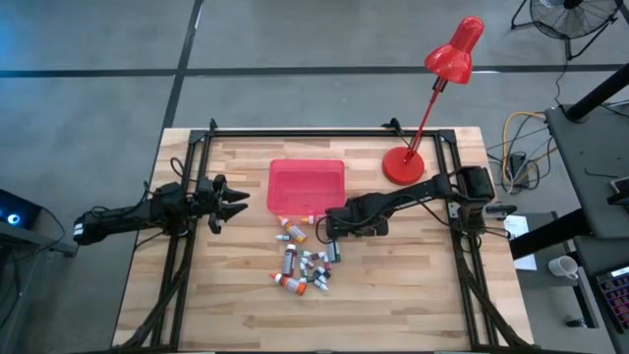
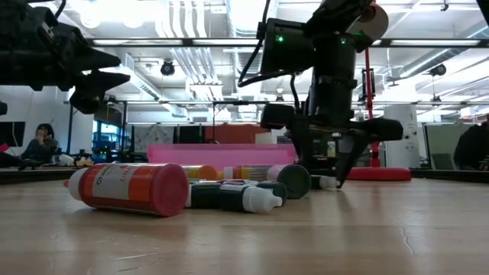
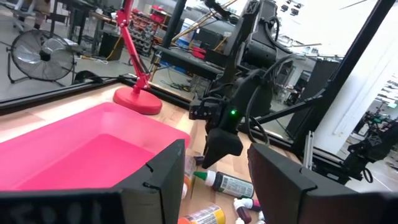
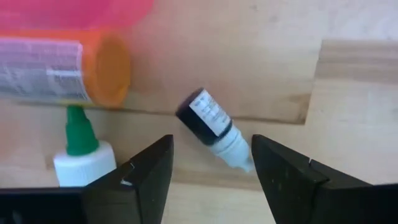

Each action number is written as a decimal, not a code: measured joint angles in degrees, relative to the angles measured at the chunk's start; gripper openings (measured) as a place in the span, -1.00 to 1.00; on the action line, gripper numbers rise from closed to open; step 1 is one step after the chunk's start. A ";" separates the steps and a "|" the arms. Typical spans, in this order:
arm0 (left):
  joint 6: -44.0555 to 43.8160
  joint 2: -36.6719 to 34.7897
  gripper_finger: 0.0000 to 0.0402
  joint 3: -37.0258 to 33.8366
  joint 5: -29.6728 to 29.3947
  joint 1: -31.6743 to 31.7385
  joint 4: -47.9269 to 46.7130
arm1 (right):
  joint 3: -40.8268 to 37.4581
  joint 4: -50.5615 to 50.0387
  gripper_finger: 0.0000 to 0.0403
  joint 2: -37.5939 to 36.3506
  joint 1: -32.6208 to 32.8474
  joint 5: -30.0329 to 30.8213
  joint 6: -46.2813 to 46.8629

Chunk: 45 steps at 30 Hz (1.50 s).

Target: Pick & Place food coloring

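Several small food coloring bottles (image 1: 305, 261) lie on their sides on the wooden table, just near of the shallow red tray (image 1: 307, 169). My right gripper (image 1: 329, 228) points down by the tray's near right corner, open. In the right wrist view its fingers stand on either side of a dark bottle with a white cap (image 4: 214, 127), touching nothing. Beside that bottle lie an orange bottle (image 4: 62, 71) and a white, green-tipped one (image 4: 81, 155). My left gripper (image 1: 239, 200) waits open and level, left of the tray.
A red desk lamp has its round base (image 1: 401, 165) on the table's far right, behind my right arm. A black frame rail (image 1: 324, 130) runs along the far edge and down both sides. In the low view a big orange bottle (image 2: 130, 187) lies nearest.
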 joint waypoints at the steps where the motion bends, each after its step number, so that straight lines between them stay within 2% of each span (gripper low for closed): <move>1: 0.00 0.00 -0.26 0.00 -0.06 0.00 0.00 | 0.00 0.05 -0.01 0.00 -0.06 0.29 -0.06; 9: 0.01 0.04 -0.26 0.00 -0.05 0.00 0.02 | -0.43 -0.01 -0.31 -0.08 -0.07 1.13 -7.06; 14: 0.01 0.04 -0.26 0.00 -0.05 0.00 0.04 | -0.81 -0.09 -0.45 -0.10 -0.09 -0.85 -14.00; 22: -0.01 0.04 -0.26 0.00 -0.05 0.01 0.09 | -1.40 0.01 -0.50 -0.20 -0.12 -1.62 -23.48; 28: 0.01 0.04 -0.26 0.00 -0.03 0.00 0.11 | -1.72 0.06 -0.51 -0.24 -0.09 -1.76 -35.60; 34: 0.01 0.04 -0.26 0.00 -0.03 0.00 0.13 | -2.03 0.12 -0.60 -0.62 -0.17 -2.33 -41.04; 37: -0.01 0.04 -0.26 0.00 -0.03 0.01 0.13 | -2.05 0.03 -0.69 -0.87 -0.36 -4.43 -42.84; 40: -0.01 0.04 -0.26 0.00 -0.03 0.02 0.13 | -2.10 -0.01 -0.77 -1.01 -1.01 -9.07 -43.26; 45: 0.00 0.05 -0.26 0.00 -0.03 0.00 0.13 | -1.75 0.16 -0.75 -1.64 -1.57 -17.04 -45.50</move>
